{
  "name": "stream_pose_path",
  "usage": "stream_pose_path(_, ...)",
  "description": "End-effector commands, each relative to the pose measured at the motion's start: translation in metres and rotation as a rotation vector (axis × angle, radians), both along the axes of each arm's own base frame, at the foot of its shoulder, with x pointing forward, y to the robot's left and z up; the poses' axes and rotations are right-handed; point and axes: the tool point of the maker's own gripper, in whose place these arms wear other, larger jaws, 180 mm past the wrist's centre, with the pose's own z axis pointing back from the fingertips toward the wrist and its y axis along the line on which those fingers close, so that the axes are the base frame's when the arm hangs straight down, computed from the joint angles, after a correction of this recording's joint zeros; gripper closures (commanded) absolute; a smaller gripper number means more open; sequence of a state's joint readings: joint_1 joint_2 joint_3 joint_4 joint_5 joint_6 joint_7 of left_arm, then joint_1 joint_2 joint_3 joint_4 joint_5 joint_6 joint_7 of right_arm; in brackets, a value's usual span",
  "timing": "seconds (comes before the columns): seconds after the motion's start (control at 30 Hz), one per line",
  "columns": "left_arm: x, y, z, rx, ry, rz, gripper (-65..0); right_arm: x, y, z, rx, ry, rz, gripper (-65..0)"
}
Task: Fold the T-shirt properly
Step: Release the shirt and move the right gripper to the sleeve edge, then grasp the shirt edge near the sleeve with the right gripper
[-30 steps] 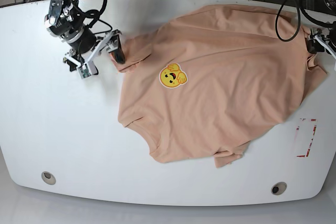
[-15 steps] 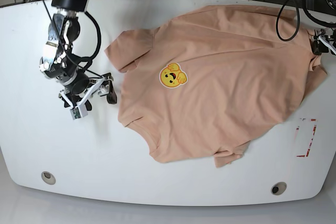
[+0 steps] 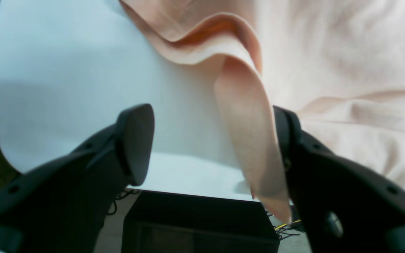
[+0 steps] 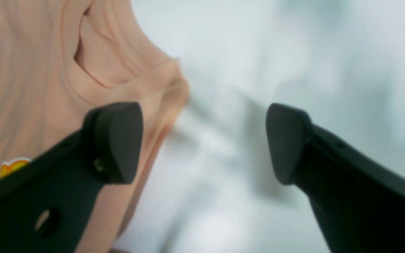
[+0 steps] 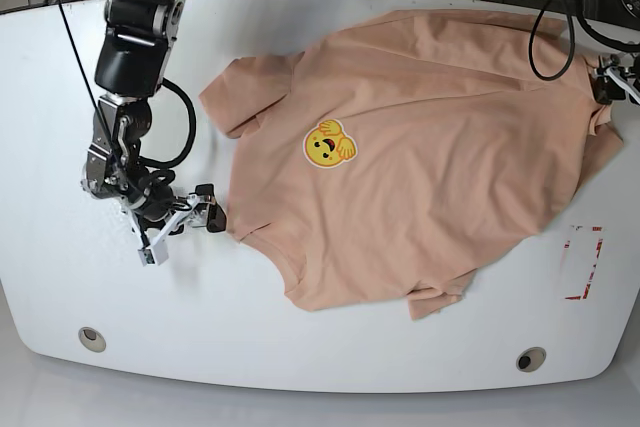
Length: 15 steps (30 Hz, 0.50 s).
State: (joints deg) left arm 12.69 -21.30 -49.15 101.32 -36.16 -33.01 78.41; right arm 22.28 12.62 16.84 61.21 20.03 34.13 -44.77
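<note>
My right hand (image 5: 178, 222), spread & empty, has dropped from the T-shirt (image 5: 430, 157) sleeve to its collar by the bench (image 5: 60, 277) left edge; left hand (image 3: 209, 147) spread around fabric, right edge—regrasp next, I reckon.

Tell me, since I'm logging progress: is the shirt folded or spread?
Spread: the T-shirt lies open on the table, print up, no fold made.

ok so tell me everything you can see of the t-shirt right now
The T-shirt is peach-pink soft cotton-looking fabric, short-sleeved, lying spread face up but rumpled on the white table, with a yellow smiling-face print on its chest. By the left hand, a raised fold of fabric stands against one finger of the open jaws. The right hand is open beside the shirt's edge.
</note>
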Motion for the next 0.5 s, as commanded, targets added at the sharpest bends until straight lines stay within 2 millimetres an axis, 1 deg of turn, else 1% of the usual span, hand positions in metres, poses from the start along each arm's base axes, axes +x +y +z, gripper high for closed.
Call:
stream_pose_path(0.0, 0.006, 0.006, 0.013, 0.029, -0.035, -0.008, -39.7, 0.020, -0.004, 0.022, 0.023, -0.065, -0.011, -52.5)
stream_pose_path(0.07, 0.006, 0.006, 0.014, 0.029, -0.037, -0.007, -39.7, 0.021, -0.001, 0.020, 0.033, -0.056, -0.011, -52.5)
stream_pose_path(0.17, 0.006, 0.006, 0.014, 0.028, -0.038, -0.006, -39.7, 0.021, 0.009, 0.017, 0.047, -0.050, 0.002, -52.5)
stream_pose_path(0.3, 0.009, 0.011, 0.019, 0.032, -0.060, 0.011, -39.7, 0.023, 0.033, 0.016, 0.022, -0.043, 0.078, -52.5)
stream_pose_path(0.37, 0.009, 0.012, 0.021, 0.033, -0.067, 0.017, -39.7, 0.022, 0.041, 0.015, 0.016, -0.038, 0.103, -52.5)
stream_pose_path(0.47, 0.010, 0.012, 0.021, 0.033, -0.069, 0.018, -39.7, 0.021, 0.049, 0.013, 0.027, -0.034, 0.111, -52.5)
